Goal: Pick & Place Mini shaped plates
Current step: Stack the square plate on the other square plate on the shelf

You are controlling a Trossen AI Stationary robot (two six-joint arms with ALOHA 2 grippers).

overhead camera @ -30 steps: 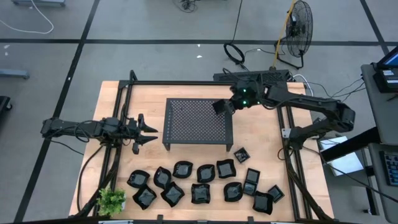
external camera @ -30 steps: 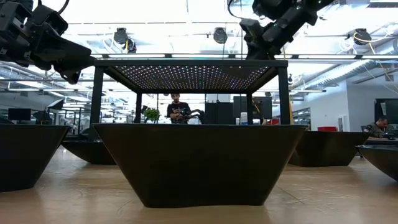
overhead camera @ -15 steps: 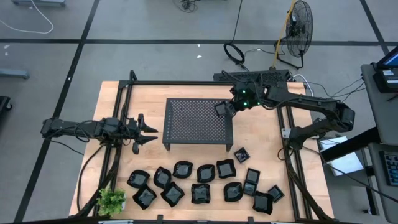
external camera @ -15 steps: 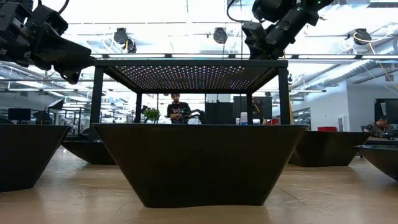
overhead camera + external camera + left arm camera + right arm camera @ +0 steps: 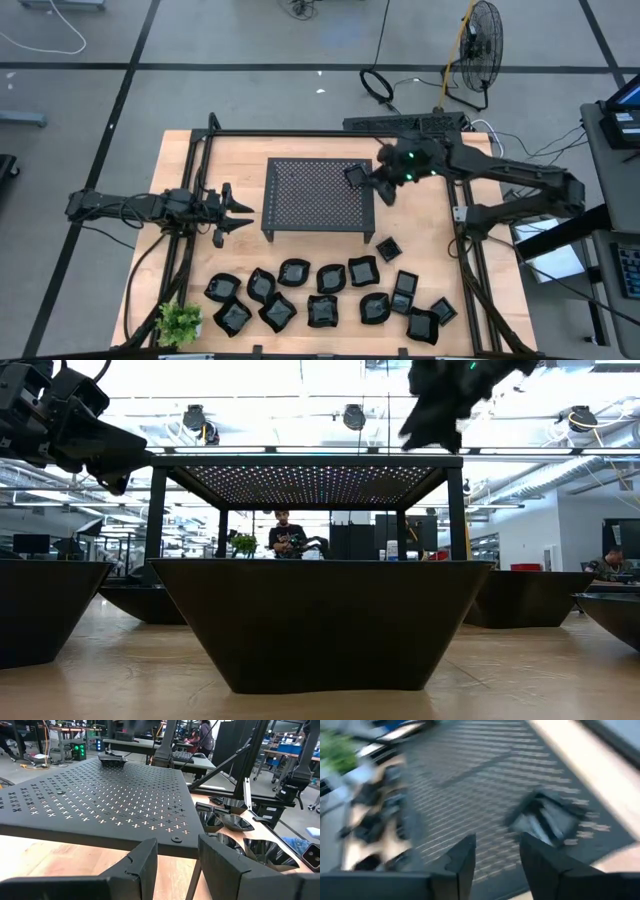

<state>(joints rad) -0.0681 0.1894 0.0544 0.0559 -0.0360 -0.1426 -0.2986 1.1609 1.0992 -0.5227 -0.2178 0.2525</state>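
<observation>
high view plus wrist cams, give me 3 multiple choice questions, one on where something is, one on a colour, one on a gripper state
1. Where does the single mini plate set apart from the others lie?
A. on the rack's top, near a corner
B. next to the plant
C. on the floor

2. What colour is the small plant at the table's corner?
A. red
B. green
C. white

3. How does the right gripper stand?
A. shut on a plate
B. open, holding nothing
C. out of every view

Answers:
1. A: the high view and the left wrist view show it on the perforated rack by the far right corner.
2. B: its leaves are green in the high view.
3. B: the right wrist view shows a gap between its fingers, with the plate lying apart on the rack beyond.
</observation>
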